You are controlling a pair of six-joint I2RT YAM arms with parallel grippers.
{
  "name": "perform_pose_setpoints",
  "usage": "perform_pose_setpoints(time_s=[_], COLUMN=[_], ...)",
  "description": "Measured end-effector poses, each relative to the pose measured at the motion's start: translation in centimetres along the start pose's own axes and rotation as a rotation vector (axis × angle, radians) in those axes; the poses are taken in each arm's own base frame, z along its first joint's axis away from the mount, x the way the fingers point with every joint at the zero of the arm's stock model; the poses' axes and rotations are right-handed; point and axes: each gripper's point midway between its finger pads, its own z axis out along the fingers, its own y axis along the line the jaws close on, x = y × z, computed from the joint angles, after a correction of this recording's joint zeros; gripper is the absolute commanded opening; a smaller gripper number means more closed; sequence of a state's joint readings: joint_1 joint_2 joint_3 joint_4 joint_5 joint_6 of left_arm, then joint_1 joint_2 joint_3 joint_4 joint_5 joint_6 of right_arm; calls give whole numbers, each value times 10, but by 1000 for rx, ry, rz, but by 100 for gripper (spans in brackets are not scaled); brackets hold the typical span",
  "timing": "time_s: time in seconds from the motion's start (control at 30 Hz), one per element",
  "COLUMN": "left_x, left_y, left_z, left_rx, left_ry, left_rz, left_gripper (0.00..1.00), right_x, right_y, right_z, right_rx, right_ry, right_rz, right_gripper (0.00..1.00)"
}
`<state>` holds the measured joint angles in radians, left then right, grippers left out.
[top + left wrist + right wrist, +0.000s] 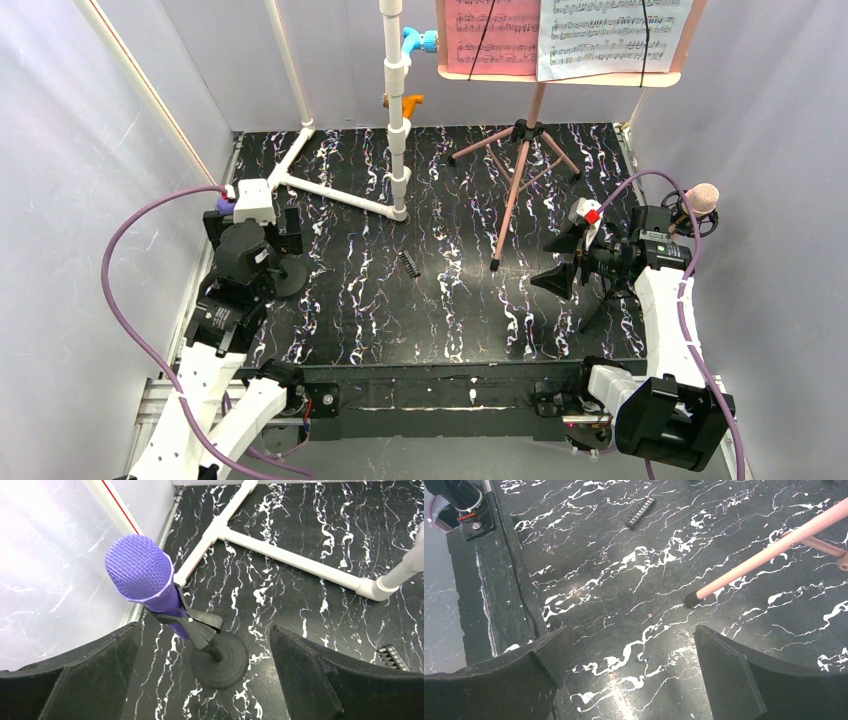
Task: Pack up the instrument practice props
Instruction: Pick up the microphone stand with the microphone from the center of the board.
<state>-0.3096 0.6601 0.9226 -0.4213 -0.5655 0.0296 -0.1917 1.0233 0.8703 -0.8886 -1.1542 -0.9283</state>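
Note:
A pink tripod music stand (520, 180) stands at the back right of the mat. Its desk (560, 75) carries a pink page (490, 35) and a white page (610, 35) of sheet music. A purple microphone-shaped prop (142, 572) sits clipped in a black round-based holder (220, 660) at the left edge. My left gripper (204, 626) hangs open above it, touching nothing. A beige-pink prop (703, 197) stands at the right edge behind my right arm. My right gripper (631, 627) is open over bare mat, close to the stand's front leg (769, 555).
A white pipe frame (398, 130) with blue and orange fittings stands at the back left, its base tubes (300, 560) lying on the mat. A small black comb-like clip (408, 263) lies mid-mat. White walls close in on the left, right and back.

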Motion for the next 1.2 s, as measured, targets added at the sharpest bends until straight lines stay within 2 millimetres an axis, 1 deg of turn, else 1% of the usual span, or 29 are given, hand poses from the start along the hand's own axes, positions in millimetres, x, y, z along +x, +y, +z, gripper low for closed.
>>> perform_pose_setpoints(time_s=[0.17,0.33,0.4,0.47,0.53,0.6,0.67,0.93,1.1,1.2], left_x=[-11,-19,-20,-23,-24,-22,-19,-20,-7,-1], left_y=[9,18,22,31,40,41,43,45,44,43], left_z=[3,14,17,20,28,41,47,54,63,64], left_rx=[-44,-119,-150,-200,-261,-292,-304,-322,-327,-324], left_ry=[-27,-24,-23,-40,-46,-33,-17,-30,23,59], left_rz=[34,60,68,63,57,46,37,-5,-38,-65], left_gripper=[100,100,96,94,91,88,88,88,88,86], right_x=[1,3,4,4,5,5,5,6,7,7], right_y=[-1,-2,-3,-3,-3,-3,-3,-4,-4,-4], right_z=[0,-1,-1,-1,0,0,-1,0,0,0], right_rx=[3,11,14,15,14,14,16,17,19,20], right_ry=[5,15,20,23,25,26,28,34,39,41], right_rz=[-7,-15,-18,-19,-18,-19,-19,-21,-22,-23], right_gripper=[100,100,100,100,100,100,100,100,100,100])
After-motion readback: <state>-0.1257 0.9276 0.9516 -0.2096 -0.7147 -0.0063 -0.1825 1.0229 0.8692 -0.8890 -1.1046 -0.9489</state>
